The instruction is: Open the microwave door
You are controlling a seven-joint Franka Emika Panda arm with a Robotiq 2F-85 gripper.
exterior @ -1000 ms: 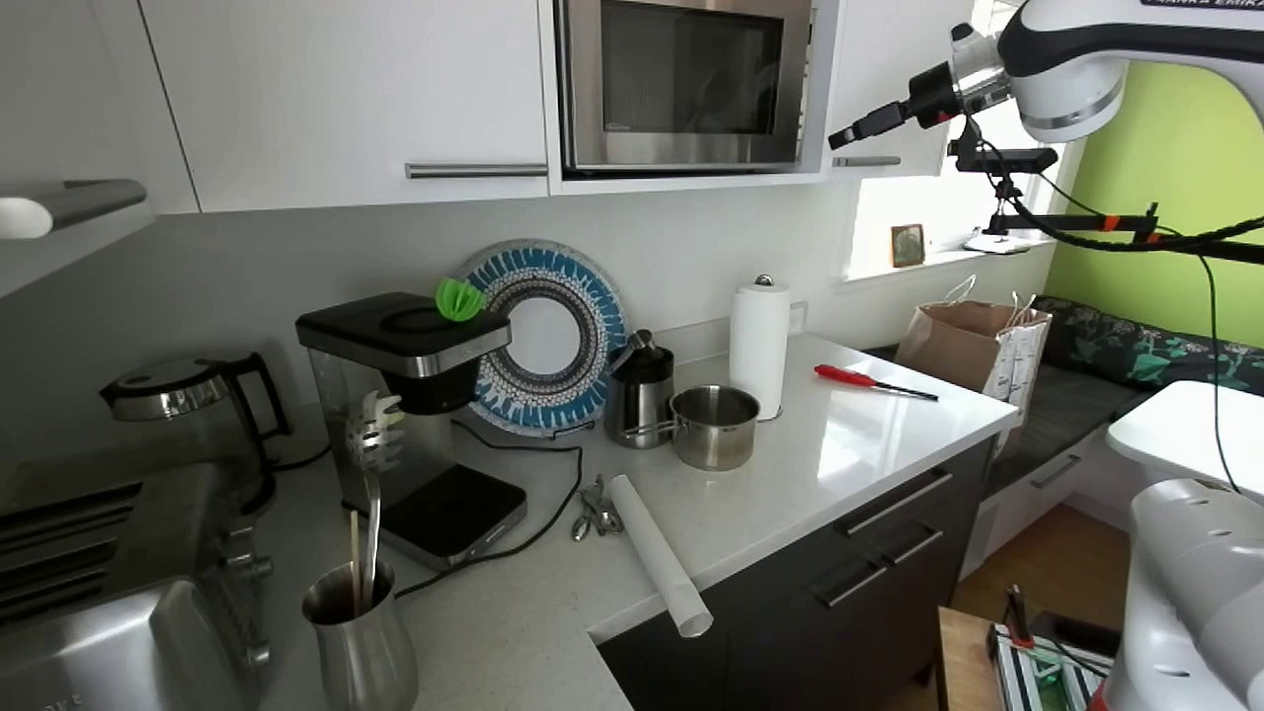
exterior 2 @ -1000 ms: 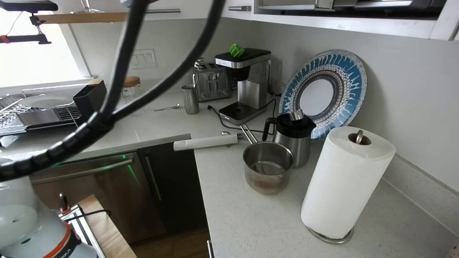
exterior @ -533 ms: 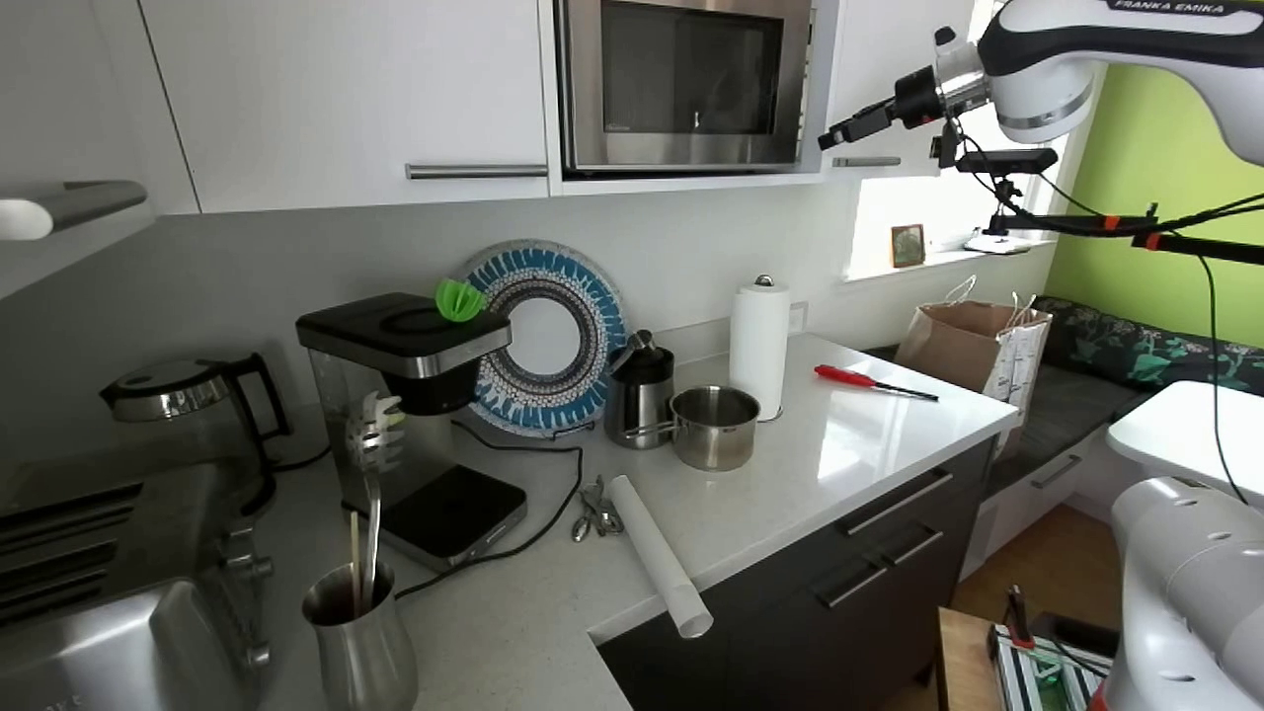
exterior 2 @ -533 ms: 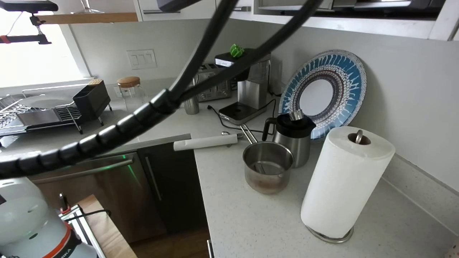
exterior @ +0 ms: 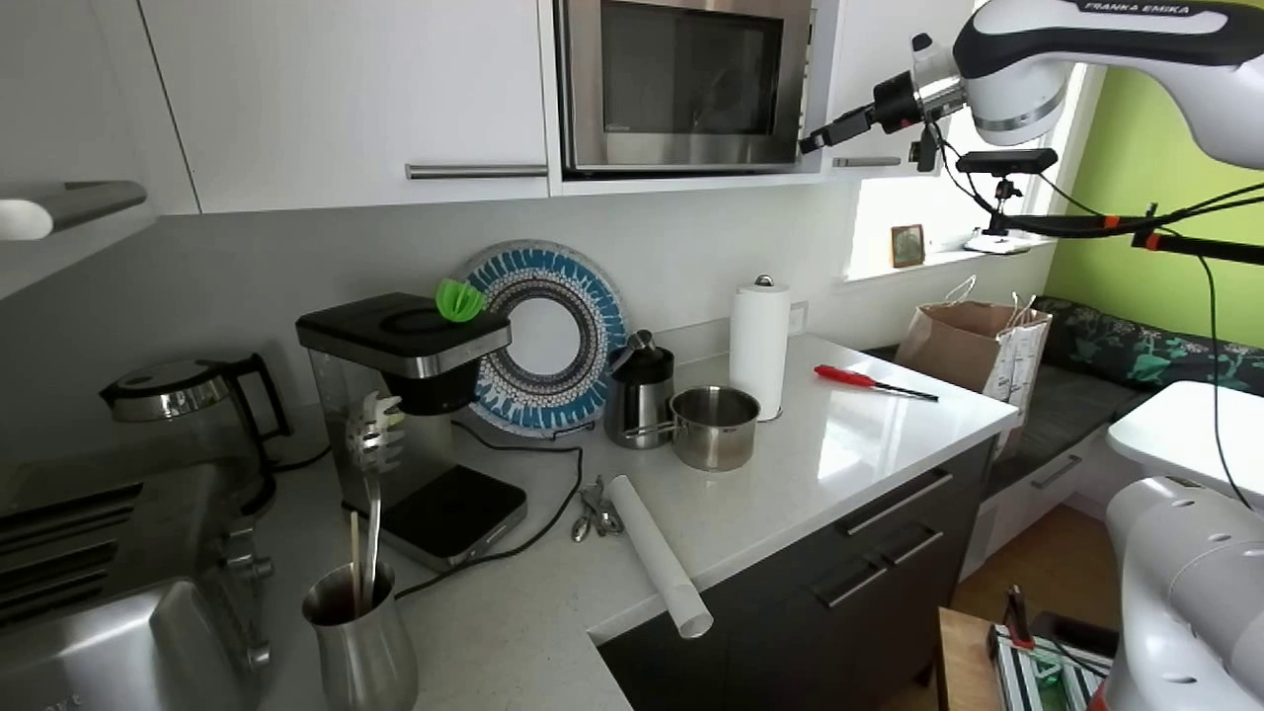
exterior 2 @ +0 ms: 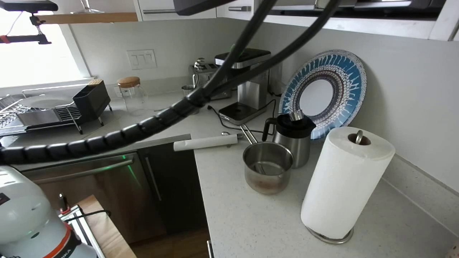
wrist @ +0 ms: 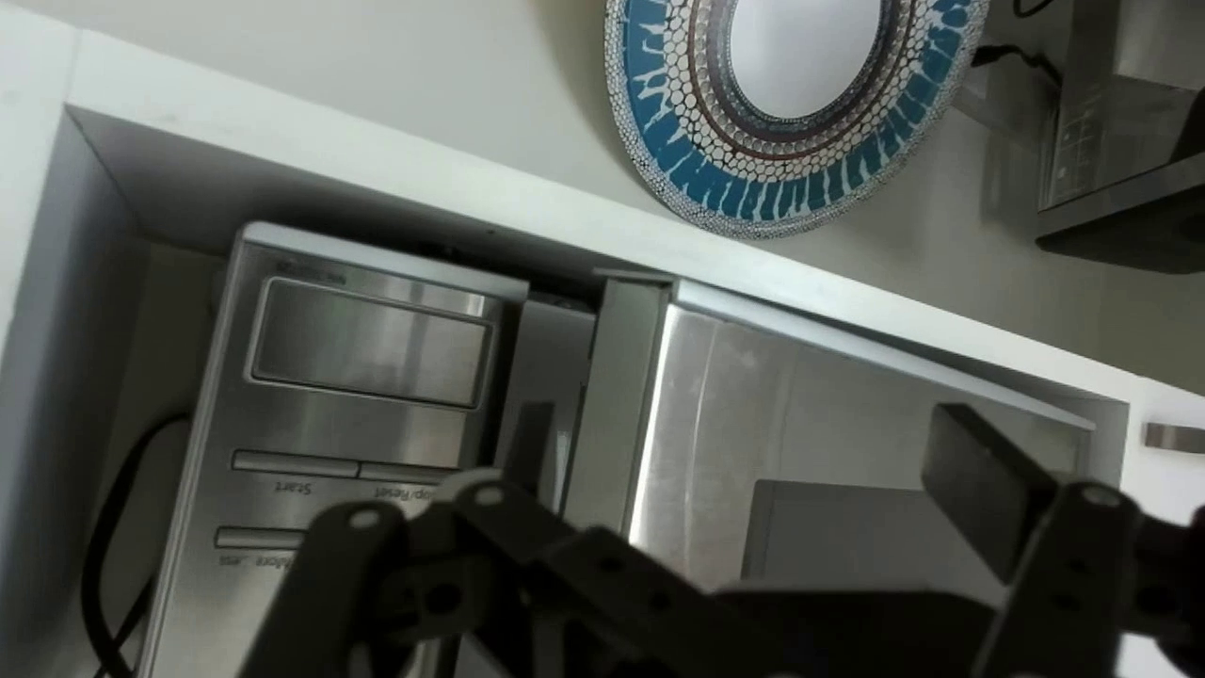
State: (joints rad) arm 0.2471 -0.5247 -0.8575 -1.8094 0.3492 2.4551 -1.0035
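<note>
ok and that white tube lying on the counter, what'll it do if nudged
The white tube would probably roll: it's round and lies on its side. It could tip off the counter too, as one end juts past the edge. It may be light, since it looks like rolled paper.

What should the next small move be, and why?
Perhaps ease the open claw slightly forward to hook one finger behind the door: in the wrist view its edge shows between the spread fingers, and the door looks slightly ajar.
</note>
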